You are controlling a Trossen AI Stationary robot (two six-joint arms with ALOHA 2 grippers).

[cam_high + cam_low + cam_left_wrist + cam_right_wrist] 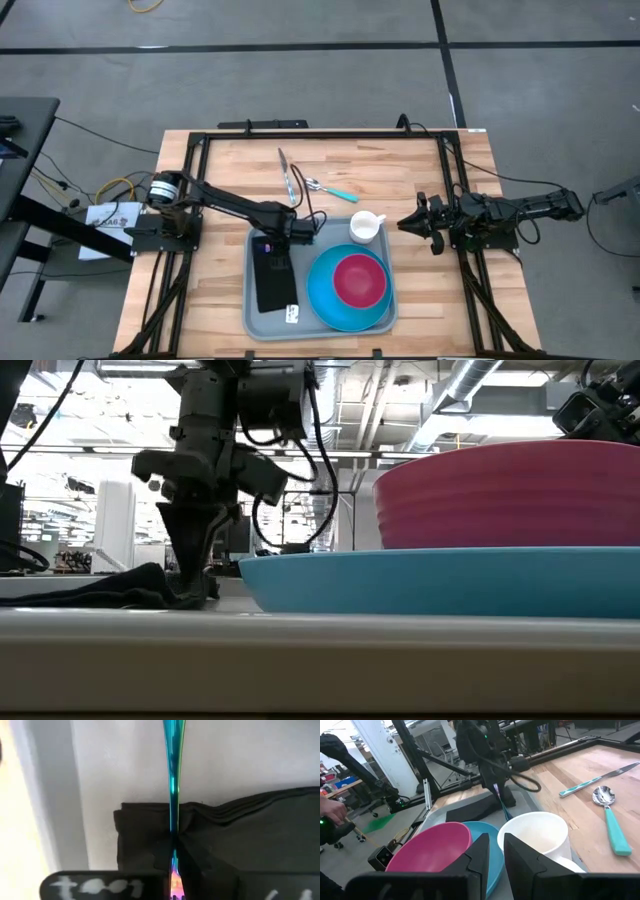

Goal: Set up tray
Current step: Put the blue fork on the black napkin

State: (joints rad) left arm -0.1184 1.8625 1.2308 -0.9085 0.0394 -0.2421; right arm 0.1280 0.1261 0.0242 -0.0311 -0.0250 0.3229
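The tray (254,318) is seen directly beneath the left pincer (272,243), which is clamped on an iridescent utensil (173,780) over the black napkin (272,280).

napkin (272,278) on tray (254,322), beside plate (325,295)

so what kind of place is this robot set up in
Probably a robotics lab or workshop, not a dining room. The wooden table sits in a black metal frame on bare grey floor, cables trail off it, and exposed ceiling ducts show behind.
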